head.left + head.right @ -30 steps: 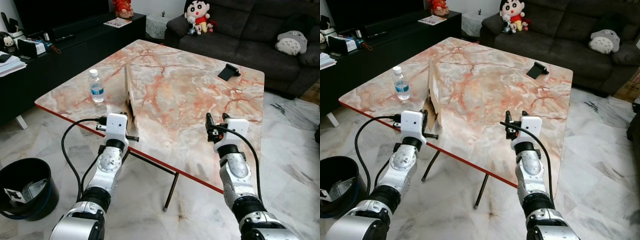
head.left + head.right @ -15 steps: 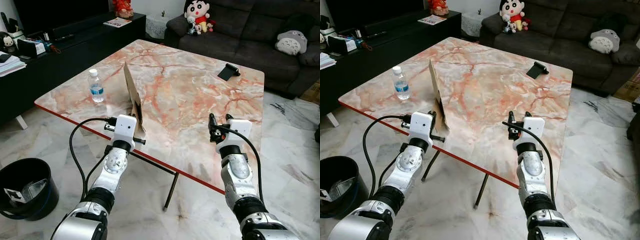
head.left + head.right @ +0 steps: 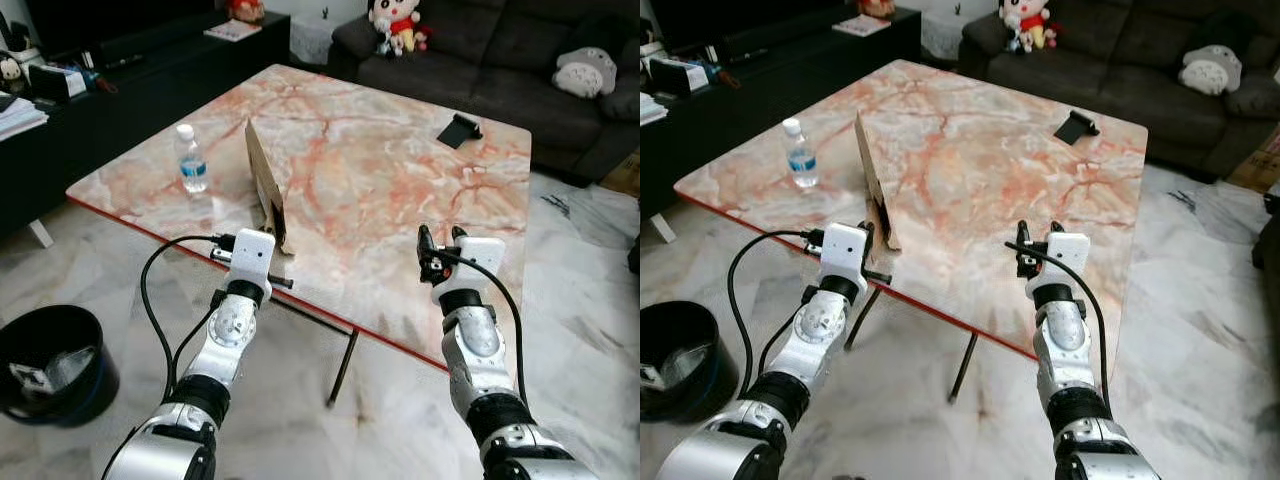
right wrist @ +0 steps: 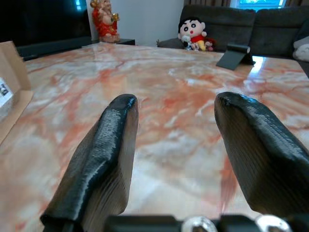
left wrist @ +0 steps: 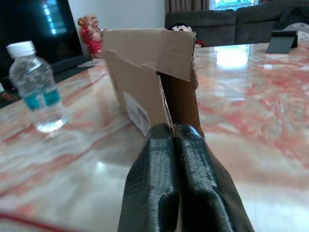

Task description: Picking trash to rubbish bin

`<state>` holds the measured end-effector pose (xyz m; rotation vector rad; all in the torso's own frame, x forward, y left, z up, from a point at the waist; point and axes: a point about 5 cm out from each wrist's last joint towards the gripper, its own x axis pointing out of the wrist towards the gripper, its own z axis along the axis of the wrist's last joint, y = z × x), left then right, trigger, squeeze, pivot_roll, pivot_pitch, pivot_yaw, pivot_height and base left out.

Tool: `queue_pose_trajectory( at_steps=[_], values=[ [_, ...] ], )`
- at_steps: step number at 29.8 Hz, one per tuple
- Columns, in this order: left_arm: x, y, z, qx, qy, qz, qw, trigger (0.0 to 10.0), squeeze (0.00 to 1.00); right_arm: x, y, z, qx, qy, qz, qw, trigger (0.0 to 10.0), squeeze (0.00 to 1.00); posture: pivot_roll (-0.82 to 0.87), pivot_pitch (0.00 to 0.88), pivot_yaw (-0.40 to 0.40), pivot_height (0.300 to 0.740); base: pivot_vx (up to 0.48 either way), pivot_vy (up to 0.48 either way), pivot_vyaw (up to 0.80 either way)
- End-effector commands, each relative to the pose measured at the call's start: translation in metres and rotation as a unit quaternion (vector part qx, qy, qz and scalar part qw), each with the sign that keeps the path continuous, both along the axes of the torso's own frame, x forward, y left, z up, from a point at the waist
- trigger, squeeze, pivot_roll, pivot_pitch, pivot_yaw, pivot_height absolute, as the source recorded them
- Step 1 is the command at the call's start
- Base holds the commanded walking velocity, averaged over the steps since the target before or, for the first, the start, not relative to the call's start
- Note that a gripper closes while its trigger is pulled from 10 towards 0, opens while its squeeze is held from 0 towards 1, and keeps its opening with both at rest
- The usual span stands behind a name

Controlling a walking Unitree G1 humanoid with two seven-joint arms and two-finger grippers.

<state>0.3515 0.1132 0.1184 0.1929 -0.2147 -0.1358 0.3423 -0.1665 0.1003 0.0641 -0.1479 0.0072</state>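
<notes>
Cardboard [image 3: 264, 185] stood upright since earlier, left gripper [image 5: 175, 140] pinching its corner; bin [image 3: 50, 362] lower left; right gripper [image 4: 176, 130] spread.

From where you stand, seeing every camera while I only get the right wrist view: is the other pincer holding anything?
Observer: Yes. The left pincer is shut on a flattened cardboard box standing on edge on the table.
Operator: Where's the rubbish bin?
Observer: A black bin sits on the floor to the robot's left.
Operator: Anything else nearby?
Observer: A water bottle stands left of the cardboard.
</notes>
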Motion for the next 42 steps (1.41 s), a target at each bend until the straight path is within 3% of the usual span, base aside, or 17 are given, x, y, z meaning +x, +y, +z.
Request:
queue_pose_trajectory(
  at_steps=[1, 35, 42],
  values=[
    [-0.001, -0.002, -0.002, -0.001, 0.002, -0.005, 1.0, 10.0, 0.0, -0.001, -0.002, -0.001, 0.005, 0.001, -0.002, 1.0, 10.0, 0.0, 0.09, 0.0, -0.099, 0.74, -0.259, 0.0, 0.0],
    [-0.003, -0.001, -0.007, -0.016, 0.017, 0.0, 1.0, 10.0, 0.0, -0.005, -0.003, -0.01, 0.003, 0.022, 0.008, 1.0, 10.0, 0.0, 0.08, 0.0, -0.106, 0.74, -0.255, 0.0, 0.0],
    [-0.01, 0.013, -0.035, -0.003, 0.083, 0.035, 0.996, 10.0, 0.0, -0.014, -0.018, -0.031, 0.007, 0.073, -0.013, 0.997, 10.0, 0.0, 0.08, 0.0, -0.108, 0.74, -0.139, 0.0, 0.0]
  ],
)
